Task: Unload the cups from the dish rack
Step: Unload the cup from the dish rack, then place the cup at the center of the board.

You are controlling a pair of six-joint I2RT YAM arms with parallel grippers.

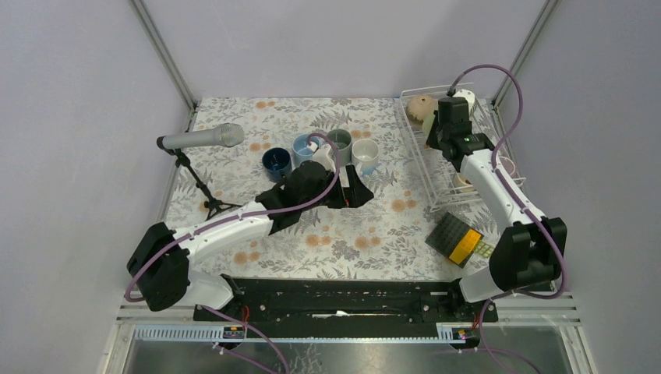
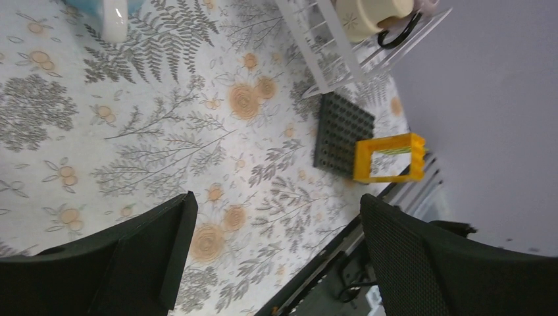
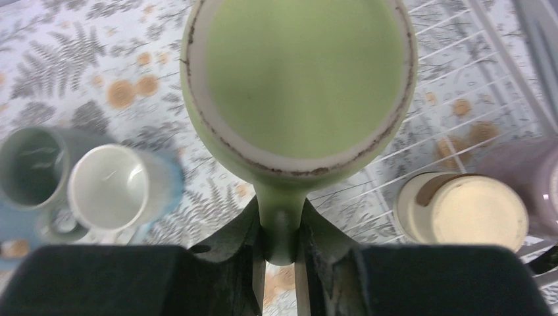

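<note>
Firmly, right gripper pinching green cup handle, above dish rack

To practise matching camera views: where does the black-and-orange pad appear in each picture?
Top external: pad at lower right, just in front of the rack.
Left wrist: pad right of centre, below the rack's corner.
Right wrist: not in it.
Shared landmark: the white rack, in all three.

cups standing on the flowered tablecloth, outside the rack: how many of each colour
dark blue cup: 1
light blue cups: 2, one blue inside, one white inside
grey cup: 1
total: 4
not counted: the green cup, held by its handle in the right gripper
</note>
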